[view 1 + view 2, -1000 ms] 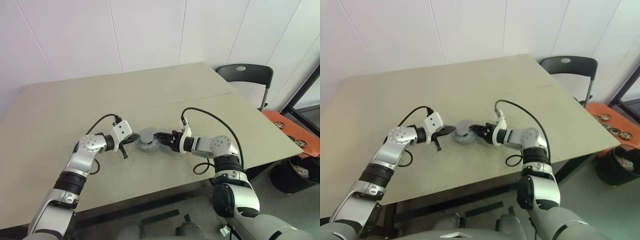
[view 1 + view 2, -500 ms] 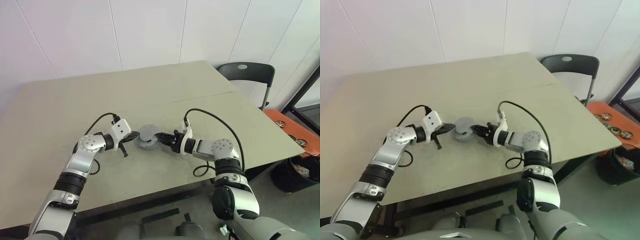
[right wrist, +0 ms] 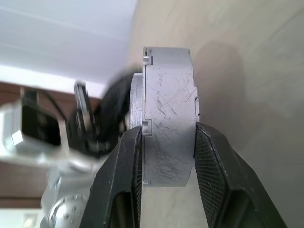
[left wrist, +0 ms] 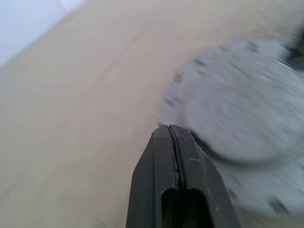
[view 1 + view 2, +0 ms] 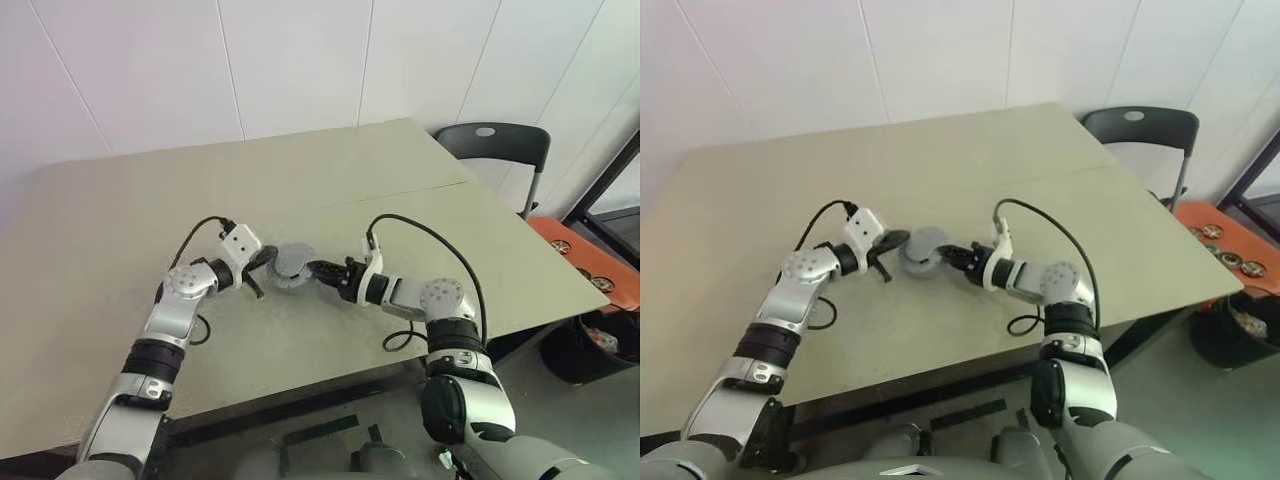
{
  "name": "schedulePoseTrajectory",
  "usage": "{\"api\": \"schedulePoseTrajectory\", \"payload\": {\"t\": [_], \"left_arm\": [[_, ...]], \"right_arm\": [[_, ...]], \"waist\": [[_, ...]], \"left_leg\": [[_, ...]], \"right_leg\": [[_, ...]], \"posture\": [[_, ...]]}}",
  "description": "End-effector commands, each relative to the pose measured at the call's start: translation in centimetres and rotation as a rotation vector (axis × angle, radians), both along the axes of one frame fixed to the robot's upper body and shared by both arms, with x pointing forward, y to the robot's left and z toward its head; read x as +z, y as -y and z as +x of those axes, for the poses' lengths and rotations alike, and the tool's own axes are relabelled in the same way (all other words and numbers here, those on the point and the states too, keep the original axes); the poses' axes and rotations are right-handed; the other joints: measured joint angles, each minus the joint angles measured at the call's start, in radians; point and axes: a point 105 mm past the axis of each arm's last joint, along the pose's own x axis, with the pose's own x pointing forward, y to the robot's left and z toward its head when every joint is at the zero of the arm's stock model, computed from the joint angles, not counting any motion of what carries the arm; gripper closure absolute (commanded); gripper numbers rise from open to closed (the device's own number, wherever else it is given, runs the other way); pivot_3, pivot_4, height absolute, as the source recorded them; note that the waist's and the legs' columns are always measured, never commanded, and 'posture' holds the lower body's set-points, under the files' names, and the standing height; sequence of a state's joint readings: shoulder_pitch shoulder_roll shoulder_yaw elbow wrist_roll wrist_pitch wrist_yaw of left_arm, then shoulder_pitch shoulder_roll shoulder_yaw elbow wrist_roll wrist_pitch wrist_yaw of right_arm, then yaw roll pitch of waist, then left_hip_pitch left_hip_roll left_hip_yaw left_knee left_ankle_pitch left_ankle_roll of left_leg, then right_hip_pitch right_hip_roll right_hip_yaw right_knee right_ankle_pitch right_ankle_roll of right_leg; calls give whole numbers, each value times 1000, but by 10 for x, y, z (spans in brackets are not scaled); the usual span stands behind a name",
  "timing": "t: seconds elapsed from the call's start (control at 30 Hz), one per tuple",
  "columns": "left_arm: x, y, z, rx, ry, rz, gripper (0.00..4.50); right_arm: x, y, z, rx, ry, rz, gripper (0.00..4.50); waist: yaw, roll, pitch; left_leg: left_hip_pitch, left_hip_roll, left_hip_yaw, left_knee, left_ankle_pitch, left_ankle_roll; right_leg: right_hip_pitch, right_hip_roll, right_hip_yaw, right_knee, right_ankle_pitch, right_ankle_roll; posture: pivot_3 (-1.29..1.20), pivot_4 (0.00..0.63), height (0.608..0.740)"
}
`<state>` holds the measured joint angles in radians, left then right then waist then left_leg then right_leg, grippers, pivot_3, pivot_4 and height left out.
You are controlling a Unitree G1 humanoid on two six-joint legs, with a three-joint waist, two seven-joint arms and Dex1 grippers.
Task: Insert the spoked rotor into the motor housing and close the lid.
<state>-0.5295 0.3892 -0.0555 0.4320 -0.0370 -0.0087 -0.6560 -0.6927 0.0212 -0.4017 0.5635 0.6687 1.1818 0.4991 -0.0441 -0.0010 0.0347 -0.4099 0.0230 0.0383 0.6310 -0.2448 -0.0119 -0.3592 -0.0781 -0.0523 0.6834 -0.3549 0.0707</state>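
So nearest the robot you've got the two arms meeting mid-table (image 5: 420, 200). The right gripper (image 5: 318, 270) has its jaws partway closed across the thickness of the grey motor stack, one finger (image 3: 122, 175) on each flat side, so it's clamped on the housing (image 3: 170, 118) edge-on and holding it up off the tabletop. In the right wrist view the lid (image 3: 136, 102) shows as the thinner step seated against the housing body, with no visible gap between them.

The left gripper (image 5: 262, 262) is fully closed with nothing in it. Its fingers (image 4: 173, 156) are pressed together into a blunt tip, right at the rim of the lid's grey face, and the left wrist view is too smeared to say if it's actually touching.

No sign of the rotor lying loose on the table, so my guess is it's already inside. I can't confirm that, since the stack is closed up.

Progress-wise I'd call this near the end: rotor probably in, lid on. What's left looks like pushing or twisting the lid fully home with that closed left tip, then setting it down.

Beyond that, there's bare table and a chair (image 5: 490, 150) at the far corner.
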Motion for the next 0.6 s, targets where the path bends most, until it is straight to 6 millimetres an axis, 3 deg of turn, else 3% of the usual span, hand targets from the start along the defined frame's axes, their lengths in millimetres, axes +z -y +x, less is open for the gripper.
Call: {"api": "schedulePoseTrajectory", "payload": {"t": [0.03,0.3,0.37,0.43,0.6], "left_arm": [[34,-12,10,72,66,-161,4500],[14,-8,-19,37,-169,-466,4500],[15,-13,-18,101,-196,-680,4500],[2,-10,-22,134,-255,-805,4500],[-1,16,-30,124,-331,-1029,3020]], "right_arm": [[35,-4,9,-13,116,116,3315],[51,5,21,-114,164,219,3315],[53,5,23,-134,167,231,3315],[48,5,28,-166,149,230,3315],[47,0,30,-174,147,236,3315]], "waist": [[1,0,0],[1,-1,0],[1,-1,1],[1,-1,0],[4,-2,1]], "left_leg": [[0,0,0,0,0,0],[0,0,0,0,0,0],[0,0,0,1,1,-1],[0,0,0,1,1,-1],[1,0,0,1,1,-1]], "right_leg": [[0,0,0,0,0,0],[0,0,0,0,0,0],[0,0,0,0,0,0],[1,0,0,1,0,0],[2,0,0,0,0,0]], "posture": [[0,0,740],[0,0,740],[0,0,740],[0,0,740],[0,0,740]]}}
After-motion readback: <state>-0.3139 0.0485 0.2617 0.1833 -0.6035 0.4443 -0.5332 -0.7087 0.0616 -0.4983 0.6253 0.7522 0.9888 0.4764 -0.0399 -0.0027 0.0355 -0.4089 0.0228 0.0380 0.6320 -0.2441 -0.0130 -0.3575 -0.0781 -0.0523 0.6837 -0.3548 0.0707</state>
